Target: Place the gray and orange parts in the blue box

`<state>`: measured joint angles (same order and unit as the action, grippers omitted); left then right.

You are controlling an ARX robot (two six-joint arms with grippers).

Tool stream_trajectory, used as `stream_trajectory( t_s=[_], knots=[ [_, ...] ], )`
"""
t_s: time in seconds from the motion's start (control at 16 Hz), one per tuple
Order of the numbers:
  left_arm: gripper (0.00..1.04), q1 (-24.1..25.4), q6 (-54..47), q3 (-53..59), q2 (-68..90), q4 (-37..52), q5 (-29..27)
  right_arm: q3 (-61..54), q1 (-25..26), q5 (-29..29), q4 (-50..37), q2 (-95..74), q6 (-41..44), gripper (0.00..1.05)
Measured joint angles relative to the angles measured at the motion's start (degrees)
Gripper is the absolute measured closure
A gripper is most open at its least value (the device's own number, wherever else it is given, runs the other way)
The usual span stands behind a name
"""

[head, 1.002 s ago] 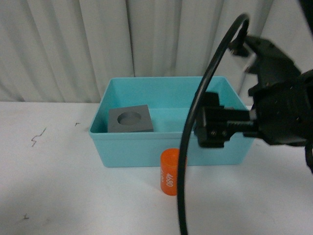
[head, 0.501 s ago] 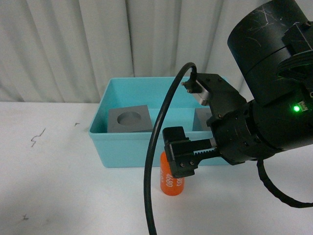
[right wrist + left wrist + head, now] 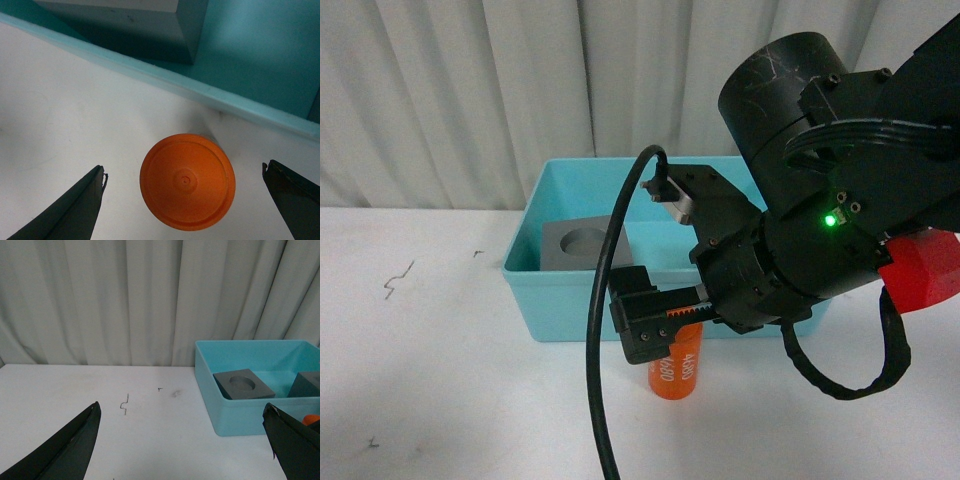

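Observation:
The orange cylinder (image 3: 677,373) with "4680" print stands upright on the white table just in front of the blue box (image 3: 570,276). My right gripper (image 3: 648,340) is open directly above it. In the right wrist view the cylinder's round top (image 3: 187,181) lies between the spread fingers (image 3: 80,207), untouched. The gray cube with the round recess (image 3: 575,244) sits in the box's left part. A second gray cube (image 3: 306,385) sits further right in the box and is hidden behind my right arm in the front view. My left gripper (image 3: 181,409) is open and empty over the table.
A pleated white curtain (image 3: 470,90) hangs behind the table. The box's front wall (image 3: 165,82) runs close behind the cylinder, with a gray cube (image 3: 125,25) just inside. Small dark marks (image 3: 125,404) dot the tabletop. A black cable (image 3: 600,330) loops from my right arm.
My right arm has swung left and forward from over the box's right side. Its open gripper has come down over the orange cylinder. The cubes and the cylinder have not moved.

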<state>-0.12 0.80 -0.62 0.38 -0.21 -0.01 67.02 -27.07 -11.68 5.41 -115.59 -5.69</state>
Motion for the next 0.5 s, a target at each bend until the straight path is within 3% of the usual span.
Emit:
stream_trajectory(
  t_s=[0.25,0.31,0.5],
  knots=[
    [0.07,0.0,0.0,0.02,0.0,0.0,0.0,0.02,0.02,-0.55,-0.77,-1.73,-0.04,0.06],
    [0.07,0.0,0.0,0.02,-0.02,0.0,0.0,0.02,0.02,-0.31,-0.81,-1.95,-0.02,0.12],
    [0.07,0.0,0.0,0.0,0.0,0.0,0.0,0.02,0.02,0.31,-0.85,-2.01,0.07,0.45]
  ],
)
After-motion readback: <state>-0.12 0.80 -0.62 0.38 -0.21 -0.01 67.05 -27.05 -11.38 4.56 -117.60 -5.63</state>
